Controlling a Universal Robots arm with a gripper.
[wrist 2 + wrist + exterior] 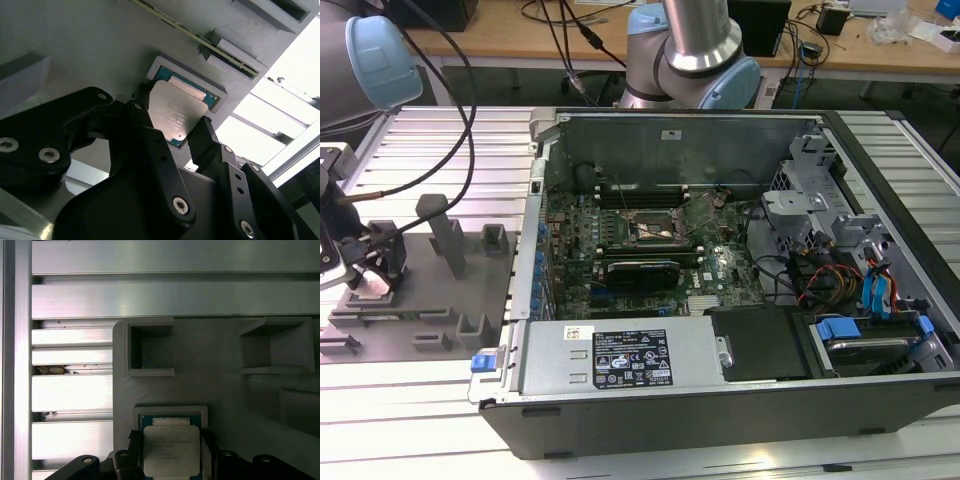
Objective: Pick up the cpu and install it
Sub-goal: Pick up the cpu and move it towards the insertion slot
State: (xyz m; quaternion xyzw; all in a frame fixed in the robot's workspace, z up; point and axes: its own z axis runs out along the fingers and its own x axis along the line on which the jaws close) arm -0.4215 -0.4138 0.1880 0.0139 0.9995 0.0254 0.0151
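Observation:
The cpu [176, 111] is a flat square chip with a pale silvery top and a teal rim. It lies in a shallow pocket of the grey plastic fixture [225, 385]. My gripper [174, 125] has one black finger against each side of the chip and is shut on it, as the first wrist view also shows for the cpu [171, 452] and the gripper [171, 446]. In the exterior view the gripper [375, 265] is low over the fixture [430, 300] at that view's left. The motherboard's socket frame [655, 230] lies inside the open computer case [720, 260], well off to the right.
Grey posts and blocks [445, 235] stand up from the fixture near the gripper. Ribbed aluminium table slats [165, 295] surround it. A cable [460, 110] hangs from the arm. The case's metal walls, drive cage [800, 190] and wiring ring the motherboard.

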